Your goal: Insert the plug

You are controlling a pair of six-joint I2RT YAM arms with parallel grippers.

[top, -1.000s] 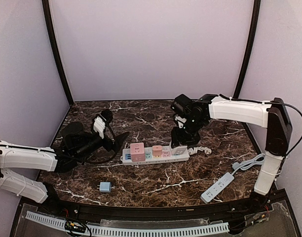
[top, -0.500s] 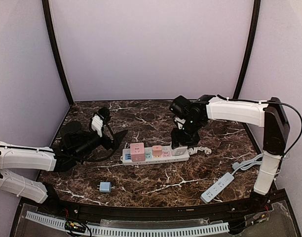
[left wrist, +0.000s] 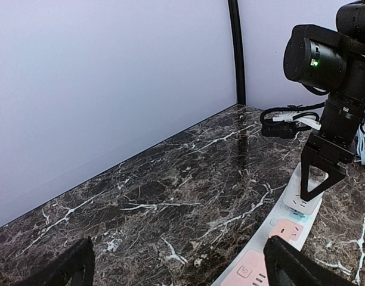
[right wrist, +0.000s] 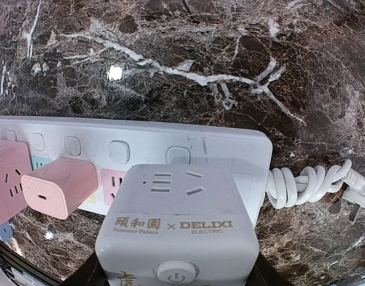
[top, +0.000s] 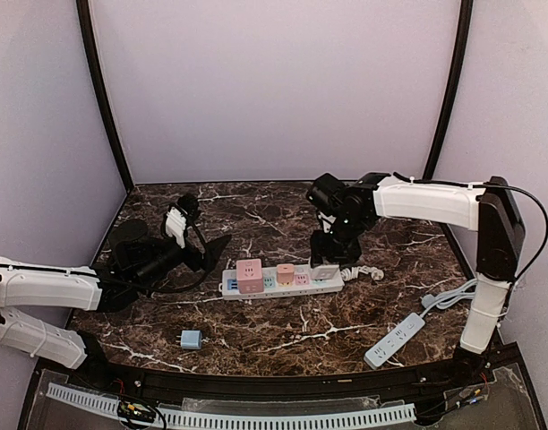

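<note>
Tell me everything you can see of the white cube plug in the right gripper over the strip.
The white cube plug is a rounded block of matte white plastic. Its top face shows socket slots, gold lettering reading DELIXI and a round power button. The right gripper clamps it from both sides, upright, over the cord end of the white power strip. It stands apart from the pink adapter beside it. Whether its prongs are seated cannot be seen.

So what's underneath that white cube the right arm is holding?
The right end of the white power strip lies under the white cube. The cube covers the socket below it, so its prongs, and whether they are seated, cannot be seen.
</note>
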